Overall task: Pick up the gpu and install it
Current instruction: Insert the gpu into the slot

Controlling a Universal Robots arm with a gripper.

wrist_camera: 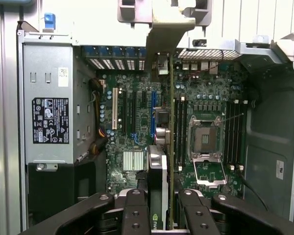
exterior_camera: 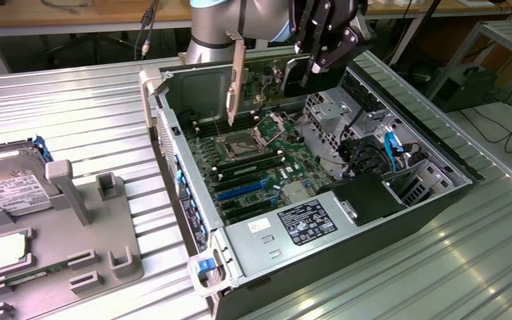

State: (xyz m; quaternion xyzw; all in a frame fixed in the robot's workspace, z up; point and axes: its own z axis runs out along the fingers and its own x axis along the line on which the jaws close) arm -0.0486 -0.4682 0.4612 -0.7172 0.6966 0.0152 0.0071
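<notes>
My gripper is clamped on the gpu, w/ the card up on its edge btwn my fingers, right above the motherboard.

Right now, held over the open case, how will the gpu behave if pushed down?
Probably stiff: the gpu is a rigid board with a cooler. Gripped at one end by the fingers, its bracket end may lever sideways. Exposed circuitry looks fragile.
</notes>
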